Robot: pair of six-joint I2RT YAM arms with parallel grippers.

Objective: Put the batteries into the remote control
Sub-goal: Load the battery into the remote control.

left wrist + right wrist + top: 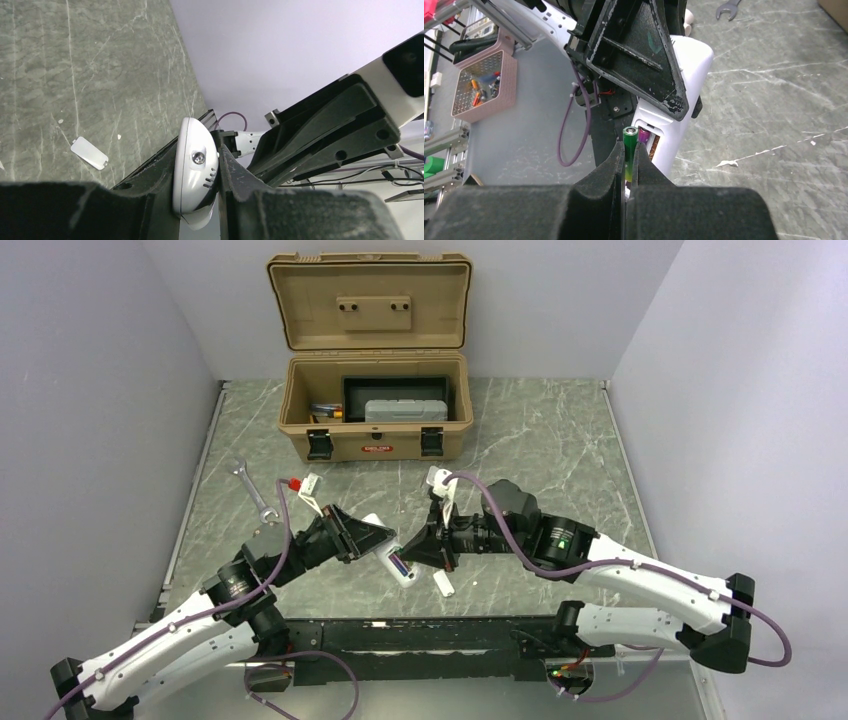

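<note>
Left pincer (196, 167) is clamping shut on the remote control (194, 172), fingers pressing on both long sides, with the rounded end poking out between them. In the top view the remote is sitting at the near-middle of the counter (545, 445), tilting, between the two arms. Can't tell if its lower end is touching the counter.

Right pincer (628, 152) is gripping the green battery (629, 137), jaws closing tight on it and the flat metal end sticking out past the fingertips. That end is pointing at the remote's open battery bay and sitting just beside the purple battery (644, 135), which is lying in the bay already. Can't tell if the two batteries are touching.

The two pincers are meeting nose to nose over the remote in the top view.

A small white tab (444, 586) is lying loose on the counter just near of the remote, apart from it. It is also showing flat on the counter in the left wrist view.

A silver wrench (250, 486) is lying on the left part of the counter, well apart from the remote. A tan toolbox (375, 430) is standing at the far side with its lid open and a black tray and grey case inside. A pink basket (484, 85) is showing off to the left in the right wrist view, beyond the counter.
</note>
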